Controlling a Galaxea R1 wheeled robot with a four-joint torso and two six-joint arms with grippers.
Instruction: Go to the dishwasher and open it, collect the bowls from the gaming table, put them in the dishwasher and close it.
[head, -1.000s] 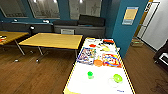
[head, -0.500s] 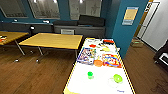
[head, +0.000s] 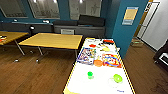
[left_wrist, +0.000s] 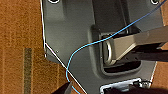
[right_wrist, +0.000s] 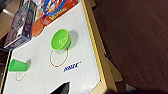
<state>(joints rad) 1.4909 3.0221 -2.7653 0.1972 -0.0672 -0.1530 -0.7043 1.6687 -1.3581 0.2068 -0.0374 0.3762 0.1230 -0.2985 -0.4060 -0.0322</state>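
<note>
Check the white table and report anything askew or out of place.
The lime-green bowl sits upright on the gaming table beside a red ring marking. The bright green bowl looks tipped on its side. Nothing looks spilled.

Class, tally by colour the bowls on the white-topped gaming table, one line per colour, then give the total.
Bright green bowl: 1
Paler lime-green bowl: 1
Total: 2 bowls on the gaming table

Three cameras, one room

The head camera looked down from high at the gaming table (head: 100, 80). The right wrist camera saw its near end close up. The left wrist camera faced the wooden floor (left_wrist: 20, 37).
</note>
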